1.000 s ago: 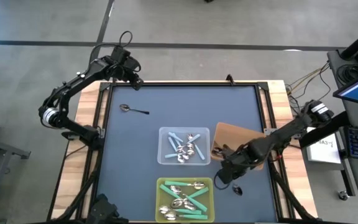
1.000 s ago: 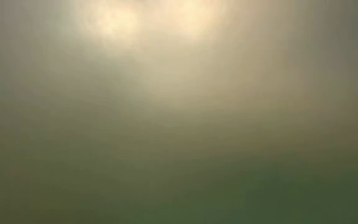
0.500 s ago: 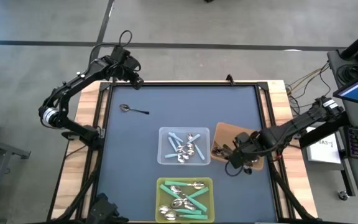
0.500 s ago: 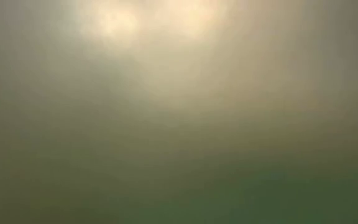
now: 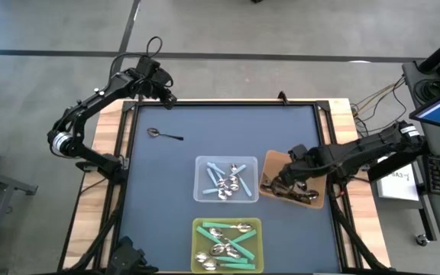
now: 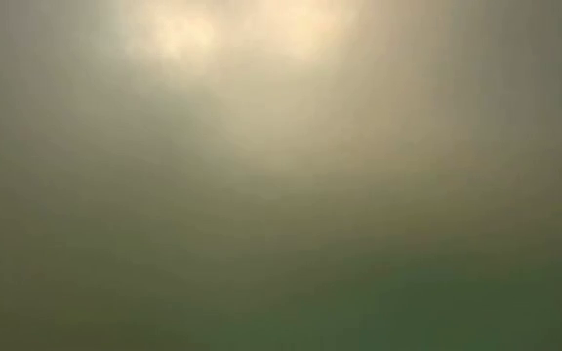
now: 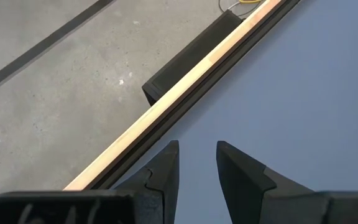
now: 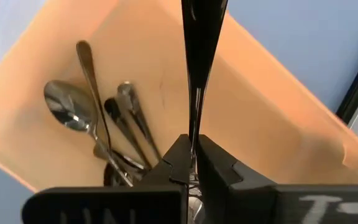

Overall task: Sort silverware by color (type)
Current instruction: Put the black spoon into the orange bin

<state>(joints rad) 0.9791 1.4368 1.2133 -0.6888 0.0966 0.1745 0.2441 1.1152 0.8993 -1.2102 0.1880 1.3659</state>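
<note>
Overhead, we see the right end effector [image 5: 287,182] clenched on a dark-handled spoon [image 8: 197,56] above the brown bin [image 5: 312,200].

Three bins sit on the counter [image 5: 166,168]: one clear bin [image 5: 202,191], one brown bin [image 5: 312,200] and one yellow-green bin [image 5: 197,246]. One dark-handled spoon [image 5: 165,135] lies loose outside them. Spoons inside the bins overlap too much to count
</note>
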